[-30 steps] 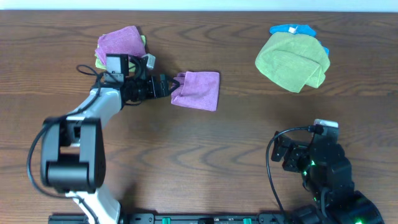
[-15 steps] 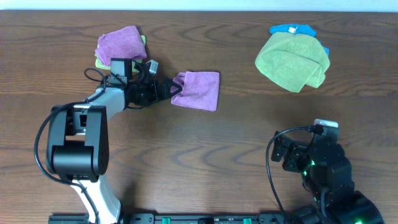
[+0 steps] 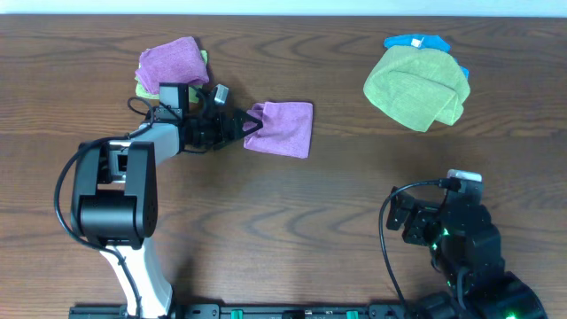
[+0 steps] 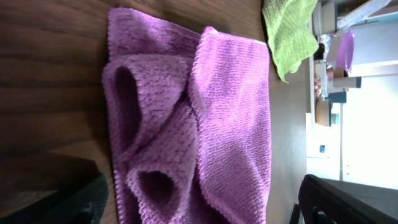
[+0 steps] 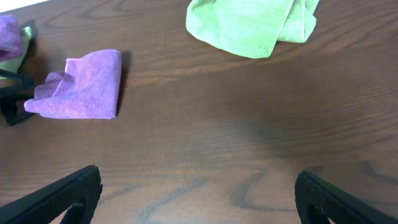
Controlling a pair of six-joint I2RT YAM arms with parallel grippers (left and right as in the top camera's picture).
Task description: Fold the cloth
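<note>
A folded purple cloth (image 3: 285,129) lies on the wooden table left of centre, its left edge bunched into loose loops. It fills the left wrist view (image 4: 230,118) and shows at the left of the right wrist view (image 5: 87,87). My left gripper (image 3: 250,125) is open, its fingers spread on either side of the cloth's bunched left edge (image 4: 199,205). I cannot tell whether they touch it. My right gripper (image 5: 199,190) is open and empty over bare table at the front right, far from the cloth.
A crumpled green cloth (image 3: 416,89) lies at the back right, partly over a blue item (image 3: 415,42). A folded purple cloth (image 3: 170,60) sits on a green one at the back left, just behind my left arm. The right arm's base (image 3: 465,252) is at the front right.
My left arm has swung so its gripper sits a little further right at the cloth's edge. The cloth and the right arm have not moved.
</note>
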